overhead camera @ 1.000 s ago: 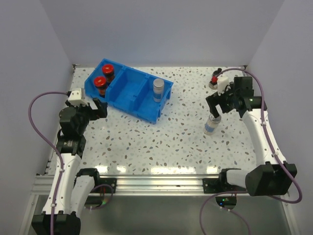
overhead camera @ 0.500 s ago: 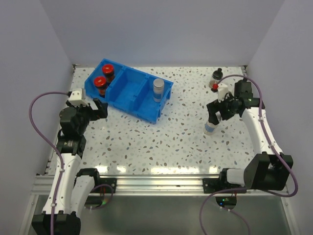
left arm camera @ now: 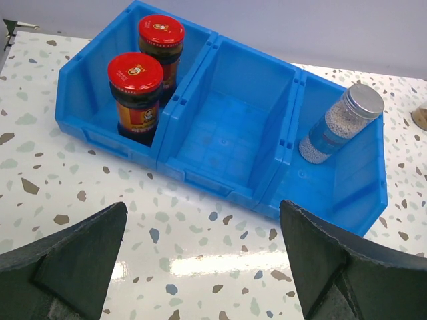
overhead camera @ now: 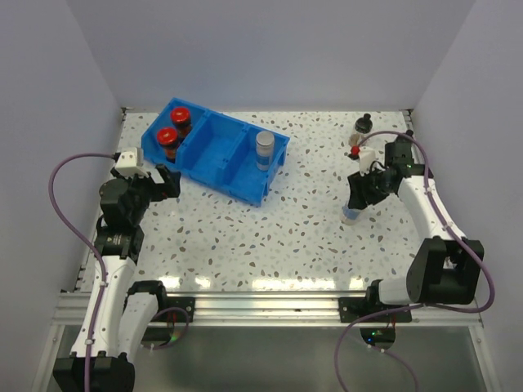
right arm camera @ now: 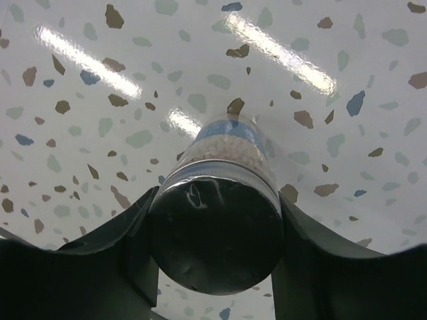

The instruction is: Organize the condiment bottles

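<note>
Two red-capped condiment bottles [left arm camera: 145, 93] [left arm camera: 161, 43] stand in the left compartment of the blue bin [left arm camera: 227, 183]. A silver-capped jar with a blue label [left arm camera: 340, 123] leans in the bin's right compartment. My left gripper [left arm camera: 200, 267] hangs open in front of the bin, nothing between its fingers. At the right of the table, my right gripper [overhead camera: 357, 200] is shut on a second silver-capped jar [right arm camera: 227, 193], fingers [right arm camera: 127, 247] pressing both sides just below its cap. The jar points down at the tabletop, its base [overhead camera: 351, 215] showing below the gripper. A small black-capped bottle [overhead camera: 364, 124] stands behind it.
The bin [overhead camera: 214, 151] sits at the back left, at an angle, its middle compartment [left arm camera: 230, 127] holding nothing. Walls close the table at the back and both sides. The right arm's cable [overhead camera: 425, 139] loops near the back right corner.
My right gripper has come down and a little forward over the silver-capped jar and closed on it. The left arm has not moved.
</note>
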Action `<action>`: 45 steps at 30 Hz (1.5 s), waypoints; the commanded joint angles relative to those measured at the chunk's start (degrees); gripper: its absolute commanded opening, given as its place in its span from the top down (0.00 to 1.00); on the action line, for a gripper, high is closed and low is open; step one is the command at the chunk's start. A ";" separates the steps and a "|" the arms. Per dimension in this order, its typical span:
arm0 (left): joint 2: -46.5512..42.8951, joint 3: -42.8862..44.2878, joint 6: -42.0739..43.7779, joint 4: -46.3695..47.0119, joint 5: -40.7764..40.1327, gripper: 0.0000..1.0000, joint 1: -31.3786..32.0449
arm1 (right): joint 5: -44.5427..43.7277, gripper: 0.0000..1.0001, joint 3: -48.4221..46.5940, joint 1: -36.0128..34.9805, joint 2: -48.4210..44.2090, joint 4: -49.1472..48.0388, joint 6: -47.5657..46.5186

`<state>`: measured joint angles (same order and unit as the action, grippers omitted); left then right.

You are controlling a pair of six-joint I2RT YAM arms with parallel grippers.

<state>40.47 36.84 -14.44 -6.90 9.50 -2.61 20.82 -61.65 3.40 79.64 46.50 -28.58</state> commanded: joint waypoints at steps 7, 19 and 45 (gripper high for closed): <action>-0.39 -0.10 -0.77 2.59 0.96 0.00 -0.11 | 0.62 1.00 -6.80 -10.31 -2.37 3.32 -4.11; 0.93 -0.01 -0.33 2.15 -0.09 0.00 -0.11 | 4.93 1.00 -29.65 -29.74 5.17 9.75 -3.59; 1.98 0.16 0.55 1.89 -1.41 0.00 -0.11 | -6.66 0.96 -60.96 -40.22 37.78 2.19 1.07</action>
<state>42.54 36.84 -14.37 -6.92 8.54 -2.61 18.31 -118.39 -36.82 116.86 51.99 -28.32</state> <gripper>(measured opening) 0.997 0.623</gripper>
